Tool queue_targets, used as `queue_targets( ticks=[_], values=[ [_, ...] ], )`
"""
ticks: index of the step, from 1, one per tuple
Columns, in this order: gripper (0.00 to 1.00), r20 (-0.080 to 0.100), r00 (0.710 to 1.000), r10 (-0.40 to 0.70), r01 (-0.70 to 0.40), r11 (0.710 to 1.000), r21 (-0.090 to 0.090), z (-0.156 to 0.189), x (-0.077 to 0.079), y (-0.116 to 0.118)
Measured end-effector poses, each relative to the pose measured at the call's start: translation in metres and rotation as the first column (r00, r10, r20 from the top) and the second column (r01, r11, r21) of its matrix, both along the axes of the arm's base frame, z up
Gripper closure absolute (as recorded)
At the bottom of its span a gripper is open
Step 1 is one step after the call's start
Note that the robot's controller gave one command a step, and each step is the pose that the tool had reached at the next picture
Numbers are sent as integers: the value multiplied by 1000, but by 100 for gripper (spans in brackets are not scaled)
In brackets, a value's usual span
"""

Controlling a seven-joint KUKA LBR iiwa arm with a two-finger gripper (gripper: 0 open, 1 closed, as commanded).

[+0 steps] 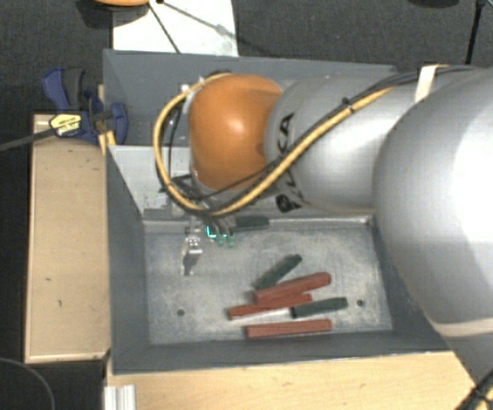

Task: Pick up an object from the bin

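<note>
My gripper (192, 256) hangs low over the back left of the bin floor, under the orange wrist cover, with nothing seen in it. A dark green stick (252, 223) lies just to its right along the back wall. Further right and nearer the front, a dark green marker-like stick (278, 271) lies slanted. Beside that rests a red-brown bar (296, 289). All of these lie apart from the gripper.
More sticks lie together at the front middle of the bin: a red-brown and white one (259, 312), a dark green one (319, 307) and a red-brown bar (289, 329) near the front wall. The arm covers the bin's right and back.
</note>
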State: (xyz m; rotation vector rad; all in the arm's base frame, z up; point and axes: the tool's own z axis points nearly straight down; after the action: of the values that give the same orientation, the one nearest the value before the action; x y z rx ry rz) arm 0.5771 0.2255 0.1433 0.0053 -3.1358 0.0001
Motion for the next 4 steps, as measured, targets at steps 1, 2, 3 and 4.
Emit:
queue_targets(
  ticks=[1,2,3,4],
  values=[
    [0,8,1000,-4,4,1000,2,5,2,-1],
    [0,5,1000,21,-22,1000,3,6,0,-8],
    [0,8,997,75,-75,997,1,11,-33,-64],
    [0,8,997,76,-76,997,1,5,-73,-108]
  ],
)
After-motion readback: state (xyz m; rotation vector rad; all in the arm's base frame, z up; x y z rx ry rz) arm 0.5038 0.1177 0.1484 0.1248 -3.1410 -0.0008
